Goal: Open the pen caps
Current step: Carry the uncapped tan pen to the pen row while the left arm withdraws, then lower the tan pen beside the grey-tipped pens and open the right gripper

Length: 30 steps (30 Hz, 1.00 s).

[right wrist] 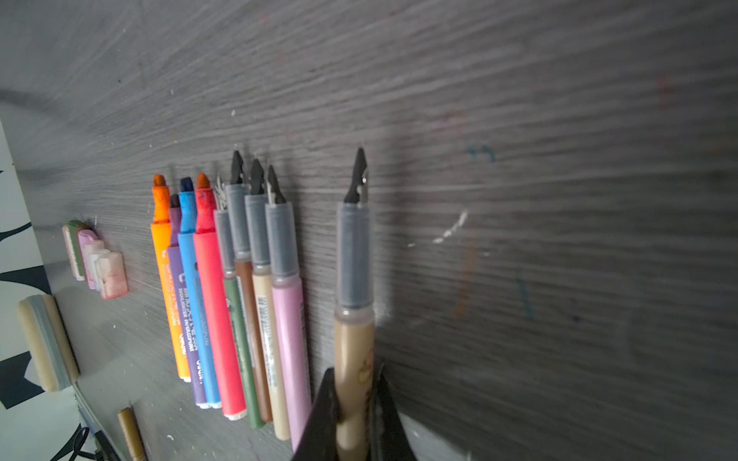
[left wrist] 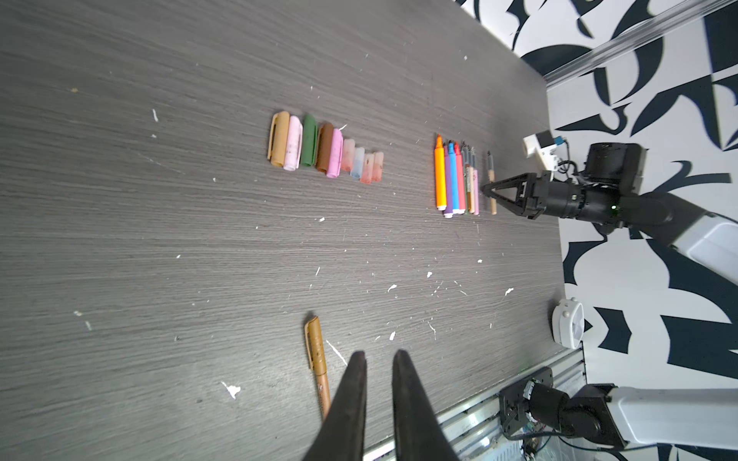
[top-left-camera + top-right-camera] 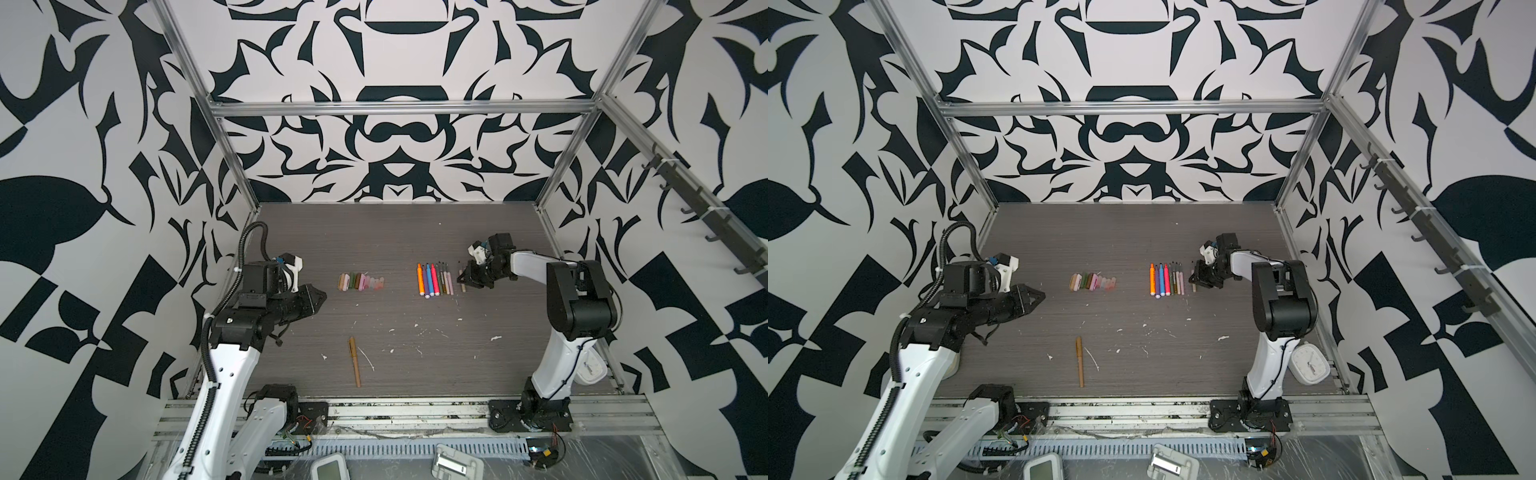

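The right gripper (image 1: 354, 369) is clamped on a slim tan plastic pen (image 1: 354, 343) with a grey grip and a bare black nib. Just beside it lies a row of eight uncapped coloured pens (image 1: 217, 311) whose barrel lettering is too blurred to read, with the stubby plastic pen caps (image 1: 112, 275) lined up beyond them. The left gripper (image 2: 379, 355) has its jaws together on nothing, a capped gold-brown pen (image 2: 317, 359) on the table well below its tips

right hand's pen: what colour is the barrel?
The slim plastic pen's barrel is tan, below a grey grip and black nib; the right wrist view shows it best.
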Available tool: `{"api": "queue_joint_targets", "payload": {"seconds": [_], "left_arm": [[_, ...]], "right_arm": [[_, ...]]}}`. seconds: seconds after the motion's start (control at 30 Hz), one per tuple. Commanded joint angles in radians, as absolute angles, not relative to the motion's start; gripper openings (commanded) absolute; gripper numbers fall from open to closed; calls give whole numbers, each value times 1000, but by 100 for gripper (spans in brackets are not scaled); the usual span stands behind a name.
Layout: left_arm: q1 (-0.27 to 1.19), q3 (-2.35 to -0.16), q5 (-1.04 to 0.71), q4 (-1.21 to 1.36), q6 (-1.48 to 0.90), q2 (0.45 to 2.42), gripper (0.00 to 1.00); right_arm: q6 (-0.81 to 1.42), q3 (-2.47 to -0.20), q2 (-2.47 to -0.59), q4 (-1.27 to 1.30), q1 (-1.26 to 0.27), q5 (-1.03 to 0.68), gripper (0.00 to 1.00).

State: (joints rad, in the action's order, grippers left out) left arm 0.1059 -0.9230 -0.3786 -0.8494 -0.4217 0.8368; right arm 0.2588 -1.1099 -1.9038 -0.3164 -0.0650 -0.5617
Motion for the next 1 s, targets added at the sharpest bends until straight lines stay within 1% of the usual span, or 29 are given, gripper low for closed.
{"api": "queue_joint_targets", "payload": {"seconds": [0.0, 0.1, 0.33, 0.43, 0.5, 0.6, 0.8, 0.97], "left_arm": [[107, -918, -388, -859, -420, 832, 16], [107, -916, -387, -858, -420, 824, 16], [107, -917, -392, -859, -420, 848, 16], [107, -916, -389, -859, -420, 842, 16], [107, -915, -387, -860, -420, 842, 16], [107, -914, -388, -859, -420, 844, 16], [107, -914, -388, -859, -420, 843, 16], [107, -914, -387, -859, -420, 844, 16]], "right_arm": [[233, -1126, -1914, -335, -69, -572, 12], [233, -1129, -1916, -334, -70, -570, 17], [235, -1154, -1946, -356, -69, -581, 22], [238, -1150, -1949, -354, -69, -587, 28], [237, -1152, -1950, -357, -70, -588, 29], [242, -1151, -1946, -359, -69, -590, 29], [253, -1154, -1947, -353, -69, -614, 18], [258, -1152, -1956, -339, -69, -644, 17]]}}
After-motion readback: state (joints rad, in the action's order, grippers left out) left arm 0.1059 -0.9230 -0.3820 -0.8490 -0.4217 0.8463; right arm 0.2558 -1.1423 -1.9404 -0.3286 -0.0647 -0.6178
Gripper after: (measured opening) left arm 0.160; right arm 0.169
